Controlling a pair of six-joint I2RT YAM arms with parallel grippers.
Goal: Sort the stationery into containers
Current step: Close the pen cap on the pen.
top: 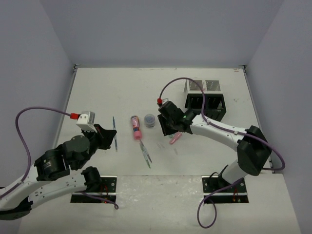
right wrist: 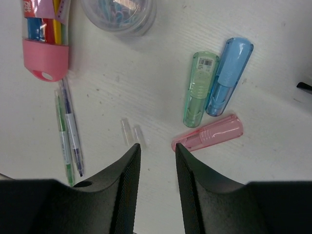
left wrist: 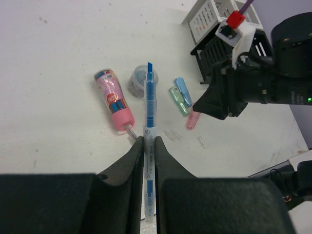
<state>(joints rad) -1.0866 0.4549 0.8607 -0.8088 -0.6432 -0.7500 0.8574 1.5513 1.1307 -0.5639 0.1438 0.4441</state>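
While the left tool (left wrist: 148, 142) is clenched on a thin blue plastic pen (left wrist: 150, 105), gripping it near its middle so only the front part sticks out ahead, the right tool (right wrist: 156, 147) hovers with its jaws parted and empty over the white surface (top: 97, 87). A stubby translucent pink marker (right wrist: 209, 133) lies just beside one of its fingers, its tip outside the gap. A green marker (right wrist: 198, 87) and a blue marker (right wrist: 229, 75) lie touching side by side just beyond it. Closing from this spot would likely miss or nudge the pink marker, rolling it against its neighbours. The black mesh box (top: 207, 108) and the white mesh box (top: 201, 87) stand at the far right, behind the right arm. Carrying the pen there therefore risks a clash between the arms, and the overhang at either end could let the pen pivot in the grip.
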